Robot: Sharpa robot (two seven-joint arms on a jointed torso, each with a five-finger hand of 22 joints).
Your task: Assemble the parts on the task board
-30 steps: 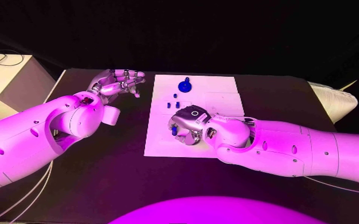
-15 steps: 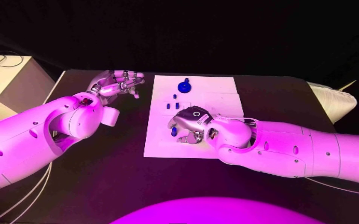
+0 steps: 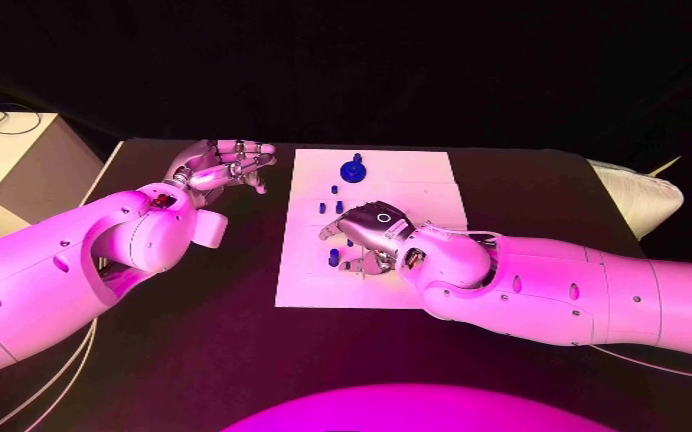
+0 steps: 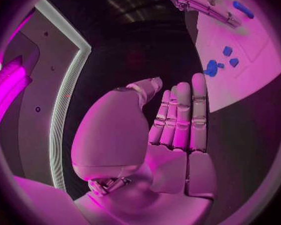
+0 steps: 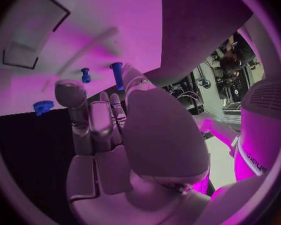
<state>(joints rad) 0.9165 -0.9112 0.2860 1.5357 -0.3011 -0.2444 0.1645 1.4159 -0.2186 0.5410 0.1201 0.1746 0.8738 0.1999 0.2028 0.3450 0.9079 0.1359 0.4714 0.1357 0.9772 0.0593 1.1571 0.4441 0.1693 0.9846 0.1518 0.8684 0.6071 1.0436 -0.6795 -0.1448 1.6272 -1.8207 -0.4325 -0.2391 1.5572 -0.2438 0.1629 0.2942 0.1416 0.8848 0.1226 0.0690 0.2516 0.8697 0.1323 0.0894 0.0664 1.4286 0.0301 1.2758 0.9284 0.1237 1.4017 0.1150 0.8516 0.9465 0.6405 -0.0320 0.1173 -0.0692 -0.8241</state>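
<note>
The white task board (image 3: 418,177) lies in the middle of the black table. A blue gear (image 3: 355,166) sits at its far end, and small blue pieces (image 3: 340,207) lie below it. My right hand (image 3: 371,242) hovers low over the board's near left part, fingers pointing mostly sideways. A blue peg (image 3: 333,256) stands at its fingertips; in the right wrist view the peg (image 5: 118,75) touches one fingertip, and a grip cannot be made out. My left hand (image 3: 224,164) floats over the table left of the board, holding nothing, with its fingers (image 4: 181,115) partly curled.
A pale box (image 3: 36,157) stands at the table's left edge. A white object (image 3: 642,197) lies off the right edge. Dark table surface surrounds the board on all sides.
My right hand has shifted slightly away from the board's left edge, with the blue peg staying at its fingertips. The left hand has not moved.
</note>
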